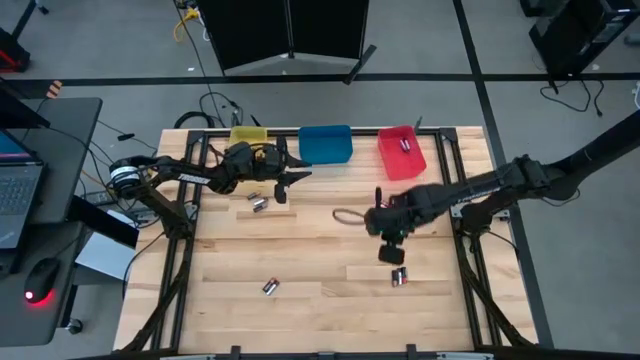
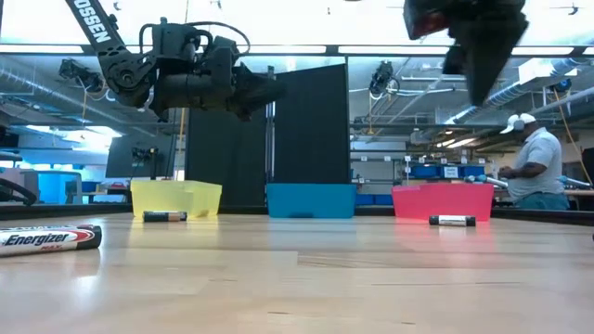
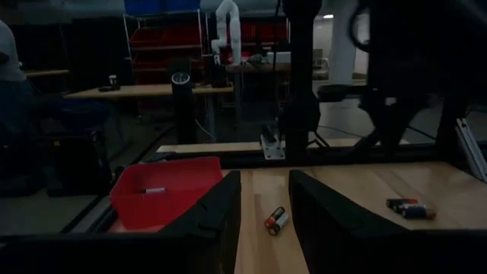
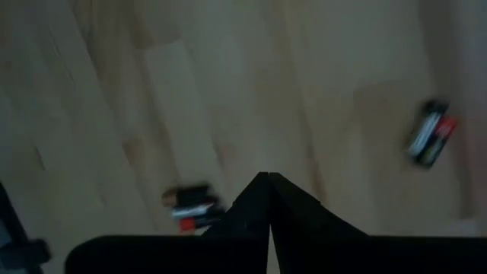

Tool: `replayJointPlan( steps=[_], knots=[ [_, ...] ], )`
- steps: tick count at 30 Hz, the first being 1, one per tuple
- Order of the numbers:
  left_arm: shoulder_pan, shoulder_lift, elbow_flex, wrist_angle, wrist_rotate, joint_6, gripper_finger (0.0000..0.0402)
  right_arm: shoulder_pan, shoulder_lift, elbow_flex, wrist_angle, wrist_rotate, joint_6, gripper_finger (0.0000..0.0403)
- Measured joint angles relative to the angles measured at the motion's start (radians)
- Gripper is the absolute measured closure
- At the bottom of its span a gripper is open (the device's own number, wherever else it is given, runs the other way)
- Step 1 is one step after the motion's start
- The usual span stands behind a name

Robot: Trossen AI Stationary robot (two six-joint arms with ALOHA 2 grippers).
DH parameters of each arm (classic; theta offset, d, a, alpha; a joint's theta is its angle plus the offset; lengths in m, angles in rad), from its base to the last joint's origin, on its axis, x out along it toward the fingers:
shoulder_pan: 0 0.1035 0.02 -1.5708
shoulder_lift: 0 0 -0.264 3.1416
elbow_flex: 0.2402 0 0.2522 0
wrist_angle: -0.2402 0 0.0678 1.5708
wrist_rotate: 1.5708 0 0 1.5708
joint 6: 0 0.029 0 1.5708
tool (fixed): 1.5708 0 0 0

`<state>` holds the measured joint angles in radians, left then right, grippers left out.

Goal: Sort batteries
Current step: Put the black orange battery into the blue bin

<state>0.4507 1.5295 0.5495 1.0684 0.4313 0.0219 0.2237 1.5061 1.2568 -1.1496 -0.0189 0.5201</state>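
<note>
The right gripper (image 1: 391,252) hangs above the wooden table (image 1: 320,300), its fingers (image 4: 268,221) pressed together with nothing between them. Just beyond its tip, toward the table's front edge, lie two batteries side by side (image 1: 399,277), their long axes running front to back. Off toward the left front sits another pair (image 1: 270,287), tilted on a diagonal.

The left gripper (image 1: 290,181) is held level above the table in front of the yellow bin (image 1: 249,135) and blue bin (image 1: 326,143), fingers (image 3: 221,221) spread and empty. Below it and just toward the table's front edge lies a further group of three batteries (image 1: 258,202), roughly crosswise to the table. One cell (image 1: 405,146) rests in the red bin (image 1: 400,152), lying roughly front to back, though it is small in the overhead view.

In the low view a cell marked Energizer (image 2: 48,239) lies on its side across the near plank.

Beyond the table, a person in a cap (image 2: 534,162) stands at a workbench, under ceiling lights, and a dark panel (image 2: 311,130) stands behind the blue bin.
</note>
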Motion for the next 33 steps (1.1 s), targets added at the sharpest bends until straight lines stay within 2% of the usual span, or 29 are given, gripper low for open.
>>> replayJointPlan(
  steps=[7,14,18,21,25,29,33],
  knots=[
    [0.0,0.0,0.0,-0.001,0.0,0.005,0.0282,0.185,0.08,0.0,-0.05,0.015,0.21,0.0334],
    [0.0,0.0,0.0,-0.001,0.0,0.002,0.0282,0.269,0.163,0.0,-0.054,0.008,0.323,0.0217],
    [0.0,0.0,0.0,-0.005,0.0,0.001,0.0282,0.28,0.204,-0.003,-0.063,-0.007,0.304,0.0146],
    [0.0,0.0,0.0,-0.016,0.0,0.001,0.0282,0.292,0.211,-0.038,-0.055,-0.034,0.265,0.0113],
    [0.0,0.0,0.0,-0.04,0.0,0.002,0.0282,0.312,0.187,-0.135,-0.009,-0.079,0.251,0.0101],
    [0.0,0.0,0.0,-0.065,0.0,0.02,0.0282,0.324,0.15,-0.222,0.127,-0.08,0.253,0.0106],
    [0.0,0.0,0.0,-0.07,0.0,0.027,0.0282,0.328,0.126,-0.27,0.175,-0.072,0.263,0.0109]
  ],
)
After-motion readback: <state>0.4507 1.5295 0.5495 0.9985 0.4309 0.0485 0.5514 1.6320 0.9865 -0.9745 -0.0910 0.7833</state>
